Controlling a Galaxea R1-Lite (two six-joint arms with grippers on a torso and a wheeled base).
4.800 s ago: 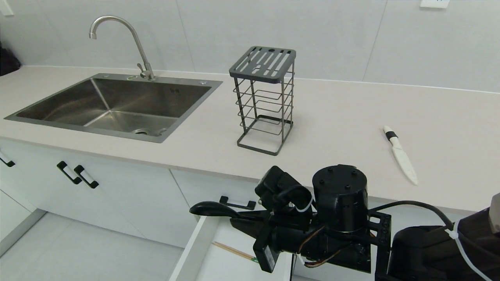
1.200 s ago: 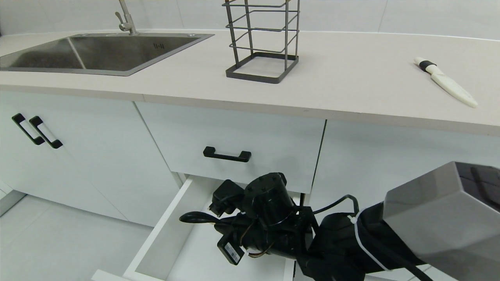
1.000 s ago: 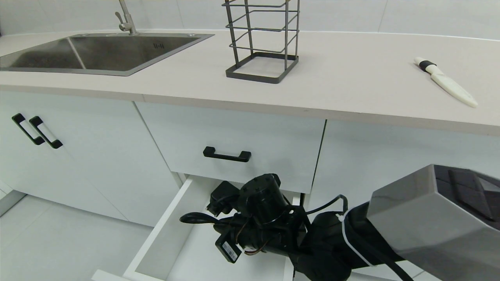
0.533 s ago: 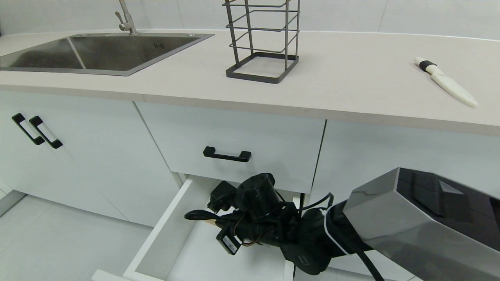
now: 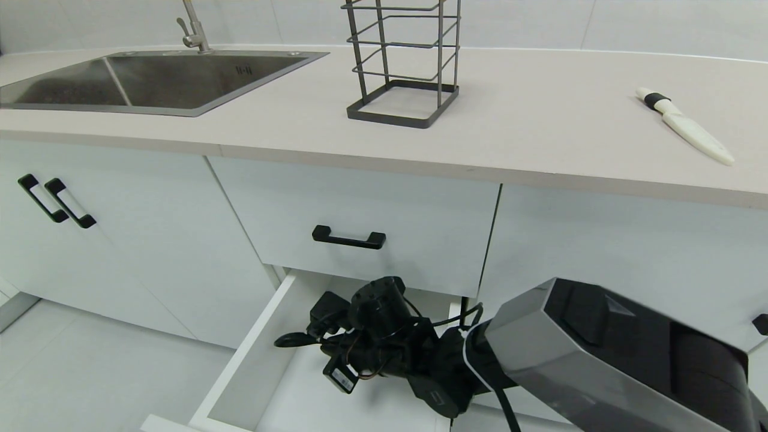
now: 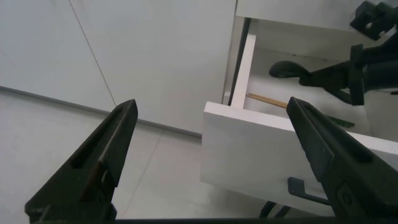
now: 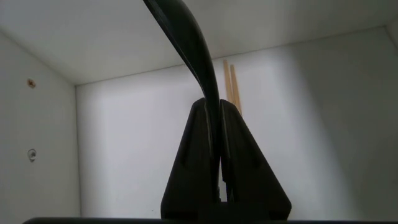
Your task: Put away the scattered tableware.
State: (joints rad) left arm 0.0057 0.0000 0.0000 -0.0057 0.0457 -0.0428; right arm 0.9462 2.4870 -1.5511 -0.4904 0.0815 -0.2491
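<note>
My right gripper (image 5: pixel 329 346) is shut on the handle of a black spoon (image 5: pixel 288 341) and holds it low inside the open white drawer (image 5: pixel 239 364). In the right wrist view the spoon (image 7: pixel 186 43) sticks out from between the shut fingers (image 7: pixel 198 149), over the drawer floor (image 7: pixel 323 124) where a pair of wooden chopsticks (image 7: pixel 231 81) lies. My left gripper (image 6: pixel 210 106) hangs open outside the drawer front (image 6: pixel 249 149) with nothing between its fingers; it looks onto the spoon (image 6: pixel 291 68) and the chopsticks (image 6: pixel 267 99). A white knife (image 5: pixel 684 126) lies on the counter at the right.
A dark wire rack (image 5: pixel 403 60) stands mid-counter and a steel sink (image 5: pixel 150 75) is set in at the left. Above the open drawer is a shut drawer with a black handle (image 5: pixel 348 239). Cabinet doors with black handles (image 5: pixel 57 201) are at the left.
My right arm has sunk lower and further into the drawer, carrying the spoon with it. The head view dropped since the oldest frame; the counter items have not moved.
</note>
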